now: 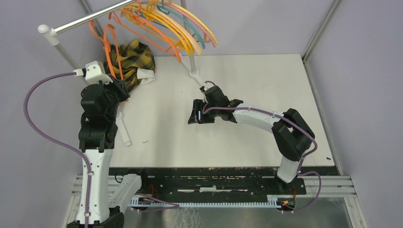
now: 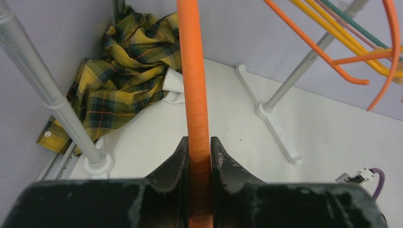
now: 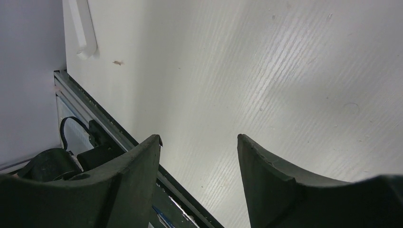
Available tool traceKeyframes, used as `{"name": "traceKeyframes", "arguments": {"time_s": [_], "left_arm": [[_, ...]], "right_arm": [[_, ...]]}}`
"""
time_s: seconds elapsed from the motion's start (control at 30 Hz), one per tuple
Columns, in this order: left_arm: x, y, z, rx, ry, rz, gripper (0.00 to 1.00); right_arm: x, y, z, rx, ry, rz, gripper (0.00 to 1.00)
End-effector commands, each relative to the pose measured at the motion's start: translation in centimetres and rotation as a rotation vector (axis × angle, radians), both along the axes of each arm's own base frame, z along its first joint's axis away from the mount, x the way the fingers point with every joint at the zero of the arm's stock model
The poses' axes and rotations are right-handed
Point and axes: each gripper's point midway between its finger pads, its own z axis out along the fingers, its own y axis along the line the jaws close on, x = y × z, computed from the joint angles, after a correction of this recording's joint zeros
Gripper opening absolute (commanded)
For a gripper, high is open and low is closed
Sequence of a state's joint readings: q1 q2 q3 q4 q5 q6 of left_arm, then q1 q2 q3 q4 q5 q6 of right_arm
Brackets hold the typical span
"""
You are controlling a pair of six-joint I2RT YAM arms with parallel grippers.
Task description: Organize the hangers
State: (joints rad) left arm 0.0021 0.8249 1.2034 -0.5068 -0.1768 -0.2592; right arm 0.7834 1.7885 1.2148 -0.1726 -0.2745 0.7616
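Left gripper (image 2: 199,143): jaws narrow, clamped on one orange hanger (image 2: 195,71). In the left wrist view its strip runs straight up the middle of the frame from between the fingers (image 2: 176,161).
Top view: that hanger is at upper left, just above the left arm, reaching up toward the rack bar (image 1: 90,18). Can't tell if its hook is over the bar.
The other hangers (image 1: 178,26) (orange, yellow, teal, pink, peach) are bunched on the bar at top centre, arms fanning down and right. The same bunch shows in the upper right of the left wrist view.
Plaid cloth (image 1: 135,59) lies crumpled on the table (image 1: 256,90) at upper left, behind the held hanger, beside the pole (image 2: 45,92).
Right gripper (image 3: 198,142): jaws wide, nothing between them, bare table underneath. Top view puts it mid-frame, well apart from the hangers, near the rack foot (image 1: 196,75).
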Motion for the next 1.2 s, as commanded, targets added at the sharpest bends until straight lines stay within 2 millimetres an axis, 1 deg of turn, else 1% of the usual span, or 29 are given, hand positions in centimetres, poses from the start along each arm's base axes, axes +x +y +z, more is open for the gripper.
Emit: {"name": "traceKeyframes", "arguments": {"time_s": [0.0, 0.07, 0.2, 0.27, 0.33, 0.47, 0.53, 0.6, 0.77, 0.83, 1.03, 1.17], "left_arm": [[-0.5, -1.6, 4.6, 0.082, -0.161, -0.105, 0.03], [-0.7, -1.9, 4.3, 0.076, -0.159, -0.123, 0.03], [-1.2, -2.0, 2.8, 0.073, -0.142, -0.128, 0.03], [-1.3, -2.0, 2.7, 0.073, -0.143, -0.127, 0.03], [-1.4, -2.0, 3.6, 0.076, -0.158, -0.125, 0.03], [-1.2, -1.7, 6.3, 0.09, -0.196, -0.114, 0.03], [-0.8, -1.5, 7.1, 0.099, -0.197, -0.1, 0.03], [-0.1, -1.2, 7.1, 0.112, -0.18, -0.09, 0.03], [2.2, -0.9, 5.2, 0.114, -0.12, -0.072, 0.03], [3.1, -1.0, 4.8, 0.103, -0.11, -0.077, 0.03], [5.3, -1.3, 4.2, 0.092, -0.085, -0.088, 0.03], [6.5, -1.4, 2.7, 0.094, -0.036, -0.094, 0.03]], "right_arm": [[0.7, 1.4, 1.1, 0.055, -0.036, 0.018, 0.67], [0.7, 1.5, 0.9, 0.057, -0.029, 0.022, 0.67], [0.6, 1.5, 0.4, 0.058, -0.019, 0.022, 0.66], [0.4, 1.6, 0.1, 0.063, -0.011, 0.026, 0.65], [0.4, 1.7, 0.0, 0.068, -0.004, 0.026, 0.64], [0.3, 1.8, -0.2, 0.073, 0.002, 0.03, 0.64], [0.3, 1.9, -0.3, 0.074, 0.005, 0.033, 0.64], [0.3, 2.0, -0.3, 0.079, 0.008, 0.039, 0.64], [0.3, 1.8, -0.5, 0.084, 0.014, 0.043, 0.63], [0.4, 1.6, -0.6, 0.082, 0.017, 0.042, 0.63], [0.9, 0.9, -0.9, 0.092, 0.028, 0.029, 0.62], [1.1, 0.6, -1.2, 0.098, 0.034, 0.021, 0.62]]}}
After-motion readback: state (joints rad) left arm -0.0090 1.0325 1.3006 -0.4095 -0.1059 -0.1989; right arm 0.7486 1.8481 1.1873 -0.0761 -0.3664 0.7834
